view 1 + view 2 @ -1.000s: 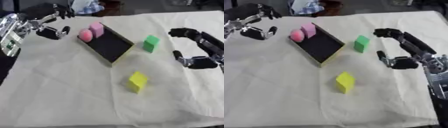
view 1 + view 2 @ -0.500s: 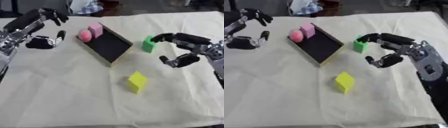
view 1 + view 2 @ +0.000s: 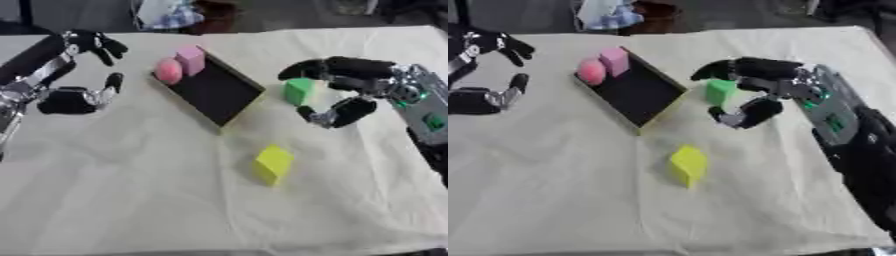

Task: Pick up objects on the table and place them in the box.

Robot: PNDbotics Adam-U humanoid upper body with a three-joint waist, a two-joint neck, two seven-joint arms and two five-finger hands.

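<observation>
Right eye view shows more of the right forearm: a grey casing with green marks running down toward the lower right corner. Left eye view cuts that arm short at the right edge, but shows more of the left arm, its silver and black links coming in from the left edge.

Right hand (image 3: pixel 363 87) is over the cloth just right of the green cube (image 3: pixel 298 90). Fingers are curved above and past the cube, thumb curled below them; cube only shows through the gap between them, well below the hand. There is no contact, and the hand is not closed on it. The cube rests on the tablecloth (image 3: pixel 131 190), close to the right long side of the box (image 3: pixel 236 102) but apart from it.

Left hand (image 3: pixel 79 90) sits at the far left, well apart from the box, fingers spread and lightly bent, holding nothing.

The box is a shallow tray with a black floor and yellowish rim, lying diagonally, one corner pointing toward the camera. Inside, at its far end: a pink ball (image 3: pixel 168 70) and a pink cube (image 3: pixel 190 58), side by side, seemingly touching. The rest of the floor is bare.

Yellow cube (image 3: pixel 273 163) stands alone on the cloth, nearer the camera than the box's near corner, well apart from both hands, one edge facing forward.

Cloth is pale cream and creased, covering the whole table.
</observation>
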